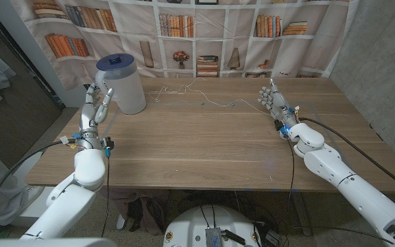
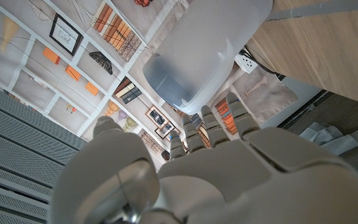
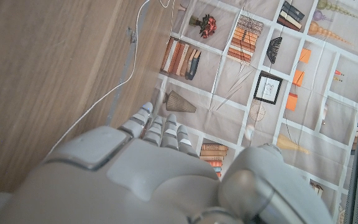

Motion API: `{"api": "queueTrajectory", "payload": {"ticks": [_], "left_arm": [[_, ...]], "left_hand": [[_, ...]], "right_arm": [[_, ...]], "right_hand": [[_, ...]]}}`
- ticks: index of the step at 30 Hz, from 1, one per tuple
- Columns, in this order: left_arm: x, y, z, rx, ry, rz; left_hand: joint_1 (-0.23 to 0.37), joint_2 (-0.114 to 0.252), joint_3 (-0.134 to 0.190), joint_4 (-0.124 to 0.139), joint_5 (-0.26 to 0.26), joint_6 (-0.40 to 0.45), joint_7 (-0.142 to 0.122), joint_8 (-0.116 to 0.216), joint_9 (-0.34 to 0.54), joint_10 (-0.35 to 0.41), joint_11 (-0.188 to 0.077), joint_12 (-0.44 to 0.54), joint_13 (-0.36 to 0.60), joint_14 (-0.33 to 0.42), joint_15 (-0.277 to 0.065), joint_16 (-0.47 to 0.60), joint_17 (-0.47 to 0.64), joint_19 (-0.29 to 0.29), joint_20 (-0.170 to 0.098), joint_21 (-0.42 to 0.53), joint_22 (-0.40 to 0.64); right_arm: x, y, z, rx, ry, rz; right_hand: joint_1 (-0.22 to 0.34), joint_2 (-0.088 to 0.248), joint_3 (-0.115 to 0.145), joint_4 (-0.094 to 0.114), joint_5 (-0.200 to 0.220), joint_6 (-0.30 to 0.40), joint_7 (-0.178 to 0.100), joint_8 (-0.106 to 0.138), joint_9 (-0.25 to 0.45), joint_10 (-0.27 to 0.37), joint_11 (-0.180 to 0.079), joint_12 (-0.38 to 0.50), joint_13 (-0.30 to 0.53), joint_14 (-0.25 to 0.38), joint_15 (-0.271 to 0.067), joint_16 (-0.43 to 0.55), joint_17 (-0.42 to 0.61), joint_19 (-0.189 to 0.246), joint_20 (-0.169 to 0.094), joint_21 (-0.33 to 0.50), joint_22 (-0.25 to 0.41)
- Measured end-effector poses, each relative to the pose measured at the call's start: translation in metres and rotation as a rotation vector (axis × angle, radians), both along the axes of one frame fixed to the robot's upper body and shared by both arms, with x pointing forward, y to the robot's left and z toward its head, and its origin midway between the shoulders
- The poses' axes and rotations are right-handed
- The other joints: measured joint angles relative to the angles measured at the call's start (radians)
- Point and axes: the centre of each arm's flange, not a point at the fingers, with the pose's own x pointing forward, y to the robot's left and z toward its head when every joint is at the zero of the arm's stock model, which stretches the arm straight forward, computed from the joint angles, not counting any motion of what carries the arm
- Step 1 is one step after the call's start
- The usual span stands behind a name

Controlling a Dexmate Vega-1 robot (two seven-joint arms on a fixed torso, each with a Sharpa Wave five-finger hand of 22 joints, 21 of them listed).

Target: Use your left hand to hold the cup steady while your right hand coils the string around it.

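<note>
Reaching in from the near edge of the wooden bench (image 1: 204, 147), two white robot arms stretch toward the far side, with the cup as the landmark for everything else. On the robot's left, the left hand (image 1: 99, 103) stands upright just beside the cup (image 1: 122, 84), fingers apart and curved toward its wall; whether they actually touch it cannot be told, and nothing looks firmly gripped yet. That cup is a tall, pale, translucent container with a blue lid, standing upright at the far left of the bench. It looks like light plastic, smooth and likely slippery, so it would probably tip or slide if pulled sideways; a steadying hold around its lower wall seems safest. Well to the right of the cup, the right hand (image 1: 273, 97) stands with fingers spread and holds nothing. Between that hand and the cup, the string (image 1: 214, 103) lies loose on the bench, a thin white line wandering from near the right hand toward the space behind the cup. It appears limp and very fine, probably hard to pinch, and best taken at the end nearest the right hand. Its ends are hard to make out against the wood. Behind the bench hangs a backdrop printed with bookshelves (image 1: 204, 34).
</note>
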Motion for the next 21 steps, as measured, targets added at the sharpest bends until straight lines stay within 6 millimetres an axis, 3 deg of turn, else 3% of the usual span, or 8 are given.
{"api": "queueTrajectory", "payload": {"ticks": [21], "left_arm": [[0.017,0.020,0.007,-0.020,0.001,0.022]], "left_hand": [[0.004,0.004,0.004,-0.004,0.000,0.007,0.007,0.000,0.000,0.005,0.005,0.000,0.000,0.005,-0.005,0.000,0.000,0.003,-0.004,0.000,0.000]], "right_arm": [[0.003,-0.002,-0.001,-0.010,0.008,-0.002]], "right_hand": [[0.008,0.000,0.005,-0.011,0.000,0.000,0.000,0.000,0.000,0.000,0.000,0.000,0.000,0.000,0.000,0.000,0.000,0.000,0.000,0.000,0.000]]}}
